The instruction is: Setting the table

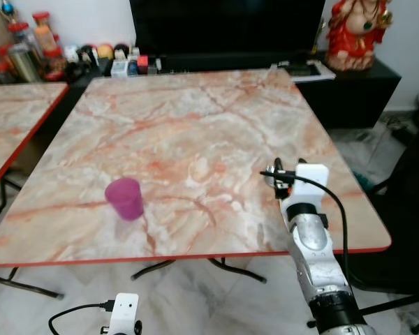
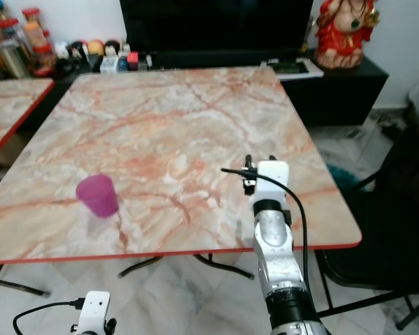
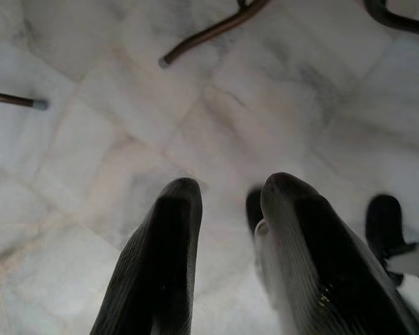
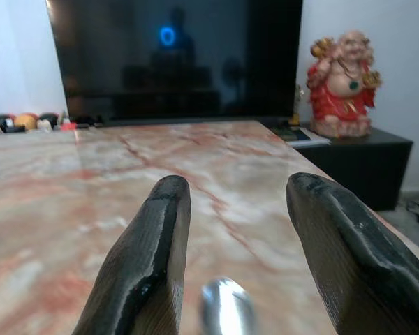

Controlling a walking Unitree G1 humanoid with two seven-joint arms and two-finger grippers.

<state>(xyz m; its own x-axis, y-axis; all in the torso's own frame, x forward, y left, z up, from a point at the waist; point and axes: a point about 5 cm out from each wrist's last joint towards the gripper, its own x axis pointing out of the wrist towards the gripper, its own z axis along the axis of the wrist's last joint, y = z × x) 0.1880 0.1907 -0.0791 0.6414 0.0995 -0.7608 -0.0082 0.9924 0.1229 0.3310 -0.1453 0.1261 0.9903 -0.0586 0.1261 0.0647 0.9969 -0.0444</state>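
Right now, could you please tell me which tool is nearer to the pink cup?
Judging by the head views, probably left: the left tool hangs below the table edge near the pink cup; the right tool hovers over the table's right side.

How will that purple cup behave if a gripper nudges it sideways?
The purple cup looks like thin plastic, so probably light and quick to slide on the glossy marble table. It stands taller than wide, narrowing toward its base, so a high push may tip it and let it roll.
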